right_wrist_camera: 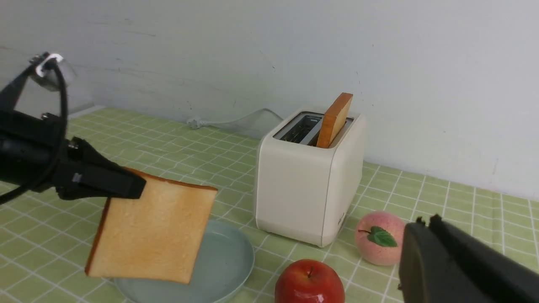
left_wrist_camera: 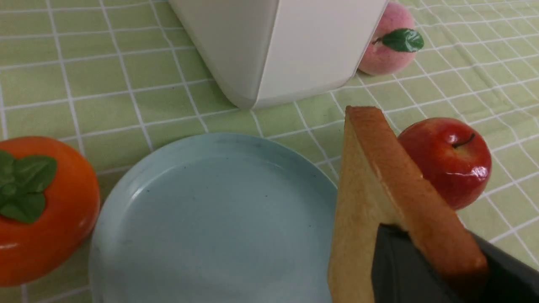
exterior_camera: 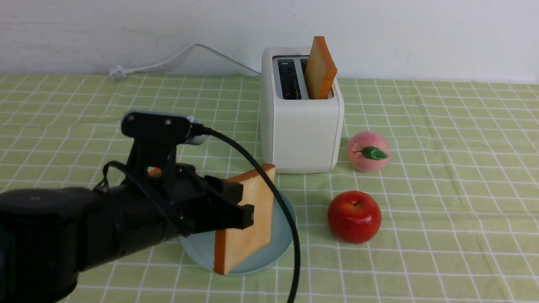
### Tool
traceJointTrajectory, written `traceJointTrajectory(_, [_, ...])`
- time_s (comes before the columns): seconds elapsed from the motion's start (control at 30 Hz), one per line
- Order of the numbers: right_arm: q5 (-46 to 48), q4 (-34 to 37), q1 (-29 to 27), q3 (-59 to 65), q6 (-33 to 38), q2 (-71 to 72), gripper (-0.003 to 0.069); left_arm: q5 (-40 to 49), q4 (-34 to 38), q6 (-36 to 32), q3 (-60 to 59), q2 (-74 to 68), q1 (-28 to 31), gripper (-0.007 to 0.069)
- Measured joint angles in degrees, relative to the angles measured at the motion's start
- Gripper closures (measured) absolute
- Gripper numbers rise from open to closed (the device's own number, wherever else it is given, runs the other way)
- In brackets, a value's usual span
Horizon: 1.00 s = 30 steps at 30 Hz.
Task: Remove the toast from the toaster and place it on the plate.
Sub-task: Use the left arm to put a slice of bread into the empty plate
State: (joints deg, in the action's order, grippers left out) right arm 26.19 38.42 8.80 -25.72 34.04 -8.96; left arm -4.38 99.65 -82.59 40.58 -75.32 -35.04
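Left gripper (exterior_camera: pixel 243 206), jaws pinched on one edge of the square golden-brown toast slice (exterior_camera: pixel 246 244), holds it on edge, tilted, above the round pale blue-green plate (exterior_camera: pixel 198 252), which lies just in front of the boxy cream-white toaster (exterior_camera: pixel 301 134) on the green-checked table (exterior_camera: pixel 442 168). Best to lower until the bottom corner nears the plate's middle, tip the slice flat, then release low so it cannot bounce off.

Plain white wall (exterior_camera: pixel 421 33) behind, faintly scuffed. Table (exterior_camera: pixel 484 261) under pale green cloth (exterior_camera: pixel 63 105) with white grid lines, lightly creased. Soft, even light.
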Motion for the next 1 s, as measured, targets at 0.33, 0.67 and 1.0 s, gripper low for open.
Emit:
traceJointTrajectory(0.33, [0.94,0.14,0.00,0.00,0.00,0.00,0.0655,0.00,0.00,0.16,4.15,-7.27,0.00,0.0522])
traceJointTrajectory(0.67, [0.93,0.14,0.00,0.00,0.00,0.00,0.0655,-4.54,0.08,0.27,4.42,-9.58,0.00,0.0522])
traceJointTrajectory(1.0, [0.93,0.16,0.00,0.00,0.00,0.00,0.0655,-8.32,0.29,0.05,4.55,-10.04,0.00,0.0334])
